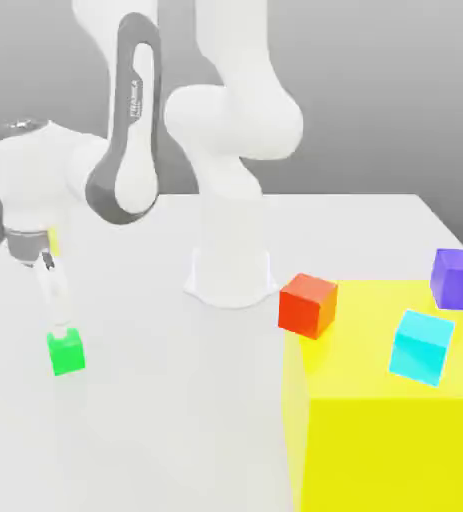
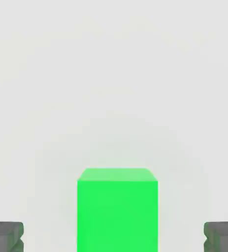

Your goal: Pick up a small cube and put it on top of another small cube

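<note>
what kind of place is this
Most likely a simulated robot test bench, not a real room: a plain white table, a flat grey backdrop, and bare coloured blocks such as the small green cube under the end effector, a red-orange cube and a cyan cube.

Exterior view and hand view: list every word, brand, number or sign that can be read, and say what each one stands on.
"FRANKA EMIKA": likely reading of small dark lettering running lengthwise on the grey side panel of the white robot arm; too small to read with certainty.
No text on the small bright green cube, red-orange cube, cyan cube, purple cube, large yellow block or white table.
</note>
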Controlling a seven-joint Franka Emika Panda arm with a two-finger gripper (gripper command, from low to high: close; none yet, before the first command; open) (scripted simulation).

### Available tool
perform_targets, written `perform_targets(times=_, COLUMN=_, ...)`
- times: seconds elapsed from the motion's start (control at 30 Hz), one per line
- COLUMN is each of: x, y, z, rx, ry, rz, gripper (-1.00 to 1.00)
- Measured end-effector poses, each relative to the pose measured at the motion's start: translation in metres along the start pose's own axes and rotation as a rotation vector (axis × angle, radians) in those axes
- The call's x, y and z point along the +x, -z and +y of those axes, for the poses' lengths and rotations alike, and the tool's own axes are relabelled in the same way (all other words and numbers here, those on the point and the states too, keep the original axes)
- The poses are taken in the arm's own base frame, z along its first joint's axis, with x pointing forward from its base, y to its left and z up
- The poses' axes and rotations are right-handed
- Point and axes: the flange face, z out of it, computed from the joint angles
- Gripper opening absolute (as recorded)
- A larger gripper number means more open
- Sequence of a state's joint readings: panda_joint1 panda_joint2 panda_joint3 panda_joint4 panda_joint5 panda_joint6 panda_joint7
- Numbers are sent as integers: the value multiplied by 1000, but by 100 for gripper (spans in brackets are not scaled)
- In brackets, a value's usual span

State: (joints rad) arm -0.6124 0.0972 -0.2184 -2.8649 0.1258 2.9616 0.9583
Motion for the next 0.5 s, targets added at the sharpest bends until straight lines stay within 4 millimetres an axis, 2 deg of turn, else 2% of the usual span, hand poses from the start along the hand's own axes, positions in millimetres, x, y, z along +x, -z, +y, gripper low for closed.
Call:
perform_targets(times=0.13, x=0, y=-35, z=2, rx=-3, ry=0, rz=1, gripper=0)
perform_targets(times=0.17, x=-1, y=-40, z=3, rx=-4, ry=0, rz=1, gripper=-100)
perform_targets(times=0.37, x=-1, y=-43, z=3, rx=-3, ry=0, rz=1, gripper=-100)
perform_targets(times=0.5, x=0, y=-19, z=1, rx=-2, ry=-1, rz=0, gripper=-100)
